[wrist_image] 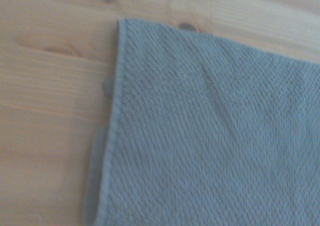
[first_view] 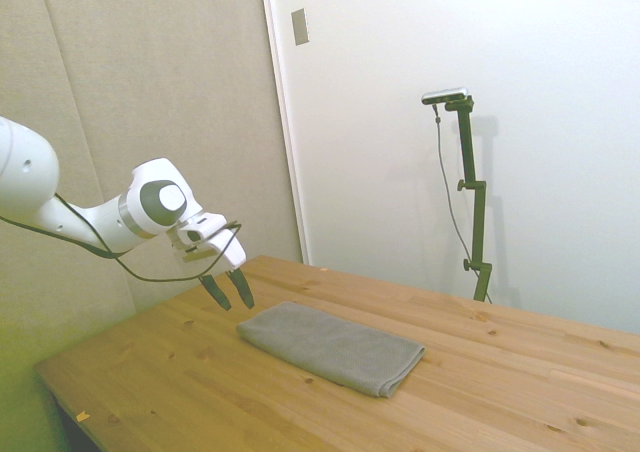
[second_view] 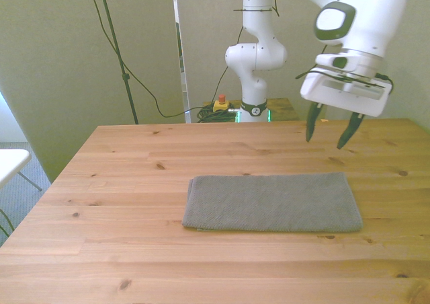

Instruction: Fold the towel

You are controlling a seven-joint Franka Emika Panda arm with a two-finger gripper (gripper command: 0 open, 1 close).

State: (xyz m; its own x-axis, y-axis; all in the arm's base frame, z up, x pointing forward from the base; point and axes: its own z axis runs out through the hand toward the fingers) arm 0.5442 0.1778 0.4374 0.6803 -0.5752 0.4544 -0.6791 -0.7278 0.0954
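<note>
Towel (second_view: 272, 202) lay flat on the wooden bench (second_view: 134, 183), roughly mid-bench, long side running across the front view. It was grey terry, rectangular, folded into several layers w/ stacked edges showing at the end on the front view's left. In the side view the towel (first_view: 332, 346) sat w/ its rounded folded end toward the pic's right and its flat end toward the arm.

Claw (second_view: 330, 130) hung in the air above the bench, behind the towel's end on the front view's right, not touching cloth or wood. Its 2 dark fingers (second_view: 311, 124) were spread apart, nothing between them, tips pointing down and tilted a bit. Side view agreed: claw (first_view: 228, 291) was clear of the bench surface, just beside the towel's near end but apart from it, fingers angled down toward the cloth.

Wrist view showed 1 corner of the towel (wrist_image: 210, 136) close up, woven texture visible, w/ what looked like lower layers peeking out along the edge, though the pic was soft so can't be sure. Bare bench (wrist_image: 50, 111) wood w/ knots surrounded that corner.

Behind the bench in the front view: a yellow box w/ red button (second_view: 220, 103) near the robot base, and a dark cable (second_view: 141, 82) hanging along the wall panel.
</note>
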